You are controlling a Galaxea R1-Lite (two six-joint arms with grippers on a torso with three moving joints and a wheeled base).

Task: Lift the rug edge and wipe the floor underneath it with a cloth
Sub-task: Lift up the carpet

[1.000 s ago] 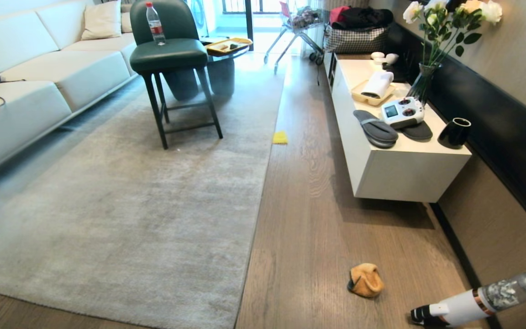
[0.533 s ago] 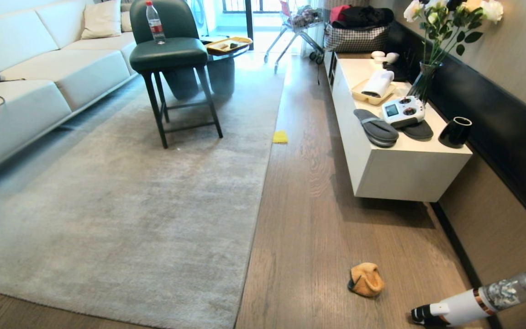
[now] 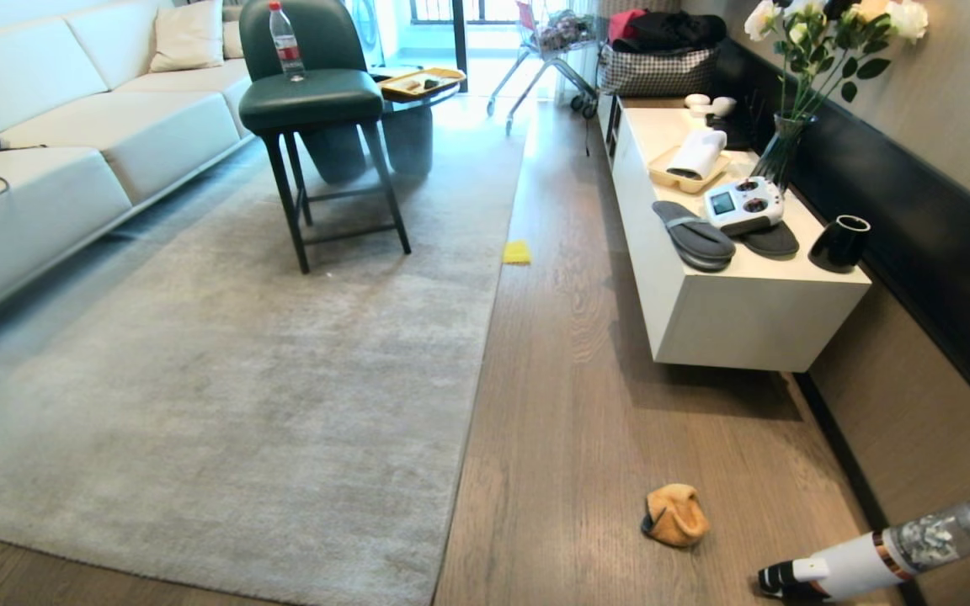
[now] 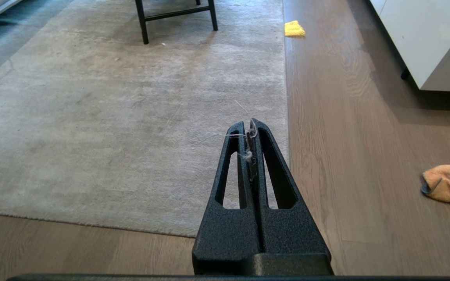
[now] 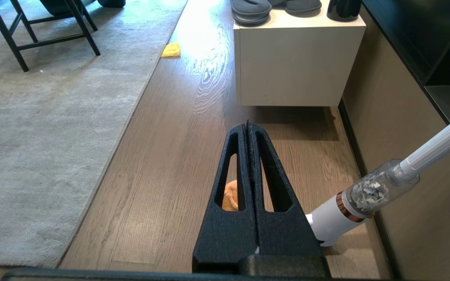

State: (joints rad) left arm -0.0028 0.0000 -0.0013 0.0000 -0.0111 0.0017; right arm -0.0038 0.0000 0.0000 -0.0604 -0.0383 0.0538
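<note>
Cloth (image 3: 674, 515), one only, lies crumpled on the floor (image 3: 569, 404), to the right of the left gripper (image 4: 248, 130) and partly hidden behind the right gripper (image 5: 247, 128). Both grippers empty, fingers pressed together. Rug edge (image 3: 475, 379) lies flat, one yellow square (image 3: 517, 252) beside it.

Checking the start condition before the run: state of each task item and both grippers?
rug edge: flat on the floor, not lifted
cloth: crumpled on the floor, clear of the rug, not held
left gripper: shut, empty, above the rug
right gripper: shut, empty, above the floor
</note>
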